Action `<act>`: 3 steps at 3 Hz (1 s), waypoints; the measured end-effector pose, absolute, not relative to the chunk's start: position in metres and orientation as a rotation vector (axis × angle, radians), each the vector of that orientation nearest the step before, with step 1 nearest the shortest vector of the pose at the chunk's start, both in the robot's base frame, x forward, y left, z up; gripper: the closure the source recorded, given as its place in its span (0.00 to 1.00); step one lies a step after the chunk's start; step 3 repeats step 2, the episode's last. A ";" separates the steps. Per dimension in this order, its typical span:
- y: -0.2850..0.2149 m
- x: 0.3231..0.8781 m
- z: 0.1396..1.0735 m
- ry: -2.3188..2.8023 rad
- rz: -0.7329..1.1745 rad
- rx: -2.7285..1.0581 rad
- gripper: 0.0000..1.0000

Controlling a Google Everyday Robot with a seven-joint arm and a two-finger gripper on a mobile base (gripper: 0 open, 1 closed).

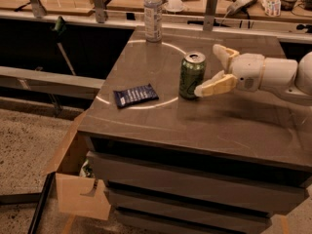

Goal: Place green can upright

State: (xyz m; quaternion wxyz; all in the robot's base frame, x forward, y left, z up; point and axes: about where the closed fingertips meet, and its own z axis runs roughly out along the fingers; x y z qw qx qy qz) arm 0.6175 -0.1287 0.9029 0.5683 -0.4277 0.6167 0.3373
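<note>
The green can [191, 75] stands upright on the brown table [195, 116], its silver top and pull-tab facing up. My gripper [208, 69] is just to the right of the can, at can height, with its white arm reaching in from the right. Its two pale fingers are spread open: one fingertip [201, 91] is close to the can's lower right side, the other [218, 50] is behind and apart from it. The gripper holds nothing.
A dark blue snack packet [135, 95] lies flat to the left of the can. A clear plastic bottle [153, 13] stands at the table's far edge. A cardboard box [73, 179] sits on the floor at the lower left. Cluttered benches lie behind.
</note>
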 end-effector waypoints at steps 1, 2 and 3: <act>-0.170 0.619 0.910 1.510 0.665 -0.989 0.00; -0.176 0.620 0.910 1.519 0.648 -0.989 0.00; -0.176 0.620 0.910 1.519 0.648 -0.989 0.00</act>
